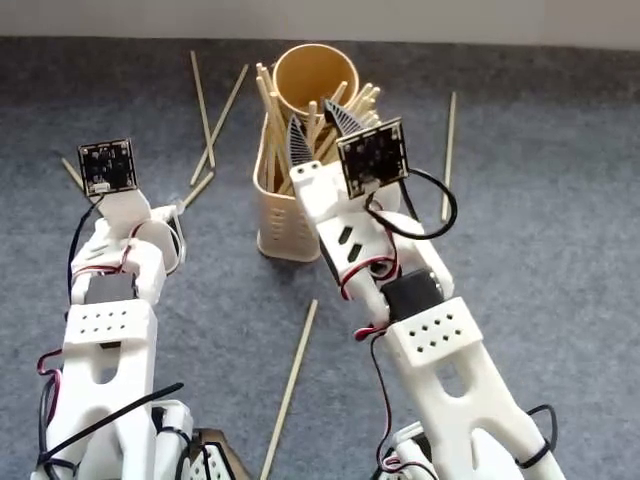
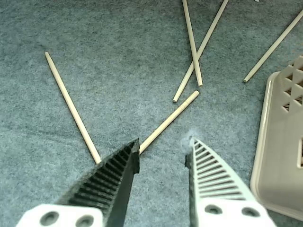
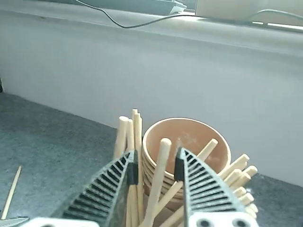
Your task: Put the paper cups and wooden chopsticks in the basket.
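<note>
Chopstick (image 3: 158,189) is standing loose between my right gripper's (image 3: 156,152) half-open jaws, in the basket (image 1: 285,235) by the paper cups (image 3: 189,137), so I'm reckoning on lifting straight up w/o snagging it or tipping the stack.

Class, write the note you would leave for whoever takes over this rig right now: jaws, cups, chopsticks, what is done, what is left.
Left gripper: jaws open, over the carpet, a loose chopstick just ahead.
Right gripper: jaws open above the basket.
Done: paper cups stacked in the basket, with a bundle of chopsticks.
Left: several chopsticks lie on the carpet around the basket.
</note>
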You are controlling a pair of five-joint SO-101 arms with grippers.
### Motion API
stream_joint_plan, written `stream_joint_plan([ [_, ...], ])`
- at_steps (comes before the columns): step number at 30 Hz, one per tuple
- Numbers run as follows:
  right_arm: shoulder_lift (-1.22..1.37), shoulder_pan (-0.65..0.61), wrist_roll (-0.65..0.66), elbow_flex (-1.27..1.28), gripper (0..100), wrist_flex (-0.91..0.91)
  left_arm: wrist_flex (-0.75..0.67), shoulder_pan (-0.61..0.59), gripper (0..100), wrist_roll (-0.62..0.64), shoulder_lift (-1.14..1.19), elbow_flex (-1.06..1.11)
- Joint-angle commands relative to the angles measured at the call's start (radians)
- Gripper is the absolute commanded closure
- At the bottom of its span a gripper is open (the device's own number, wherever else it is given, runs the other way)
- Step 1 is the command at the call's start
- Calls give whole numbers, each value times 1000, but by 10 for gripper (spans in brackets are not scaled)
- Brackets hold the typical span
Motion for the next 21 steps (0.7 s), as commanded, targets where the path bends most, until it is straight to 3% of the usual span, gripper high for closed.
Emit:
stream_joint_plan([
  [1,-2,-21,48,-2,863,1,-17,13,811,2,-27,-8],
  [7,-10,-21,64,-168,864,13,-17,15,811,2,-27,-8],
  [13,-12,-13,68,-452,864,275,-17,15,811,2,-27,-8],
  [18,-12,107,133,-728,864,492,-17,15,811,2,-27,-8],
  [21,-10,240,130,-858,864,605,-17,16,811,2,-27,-8],
])
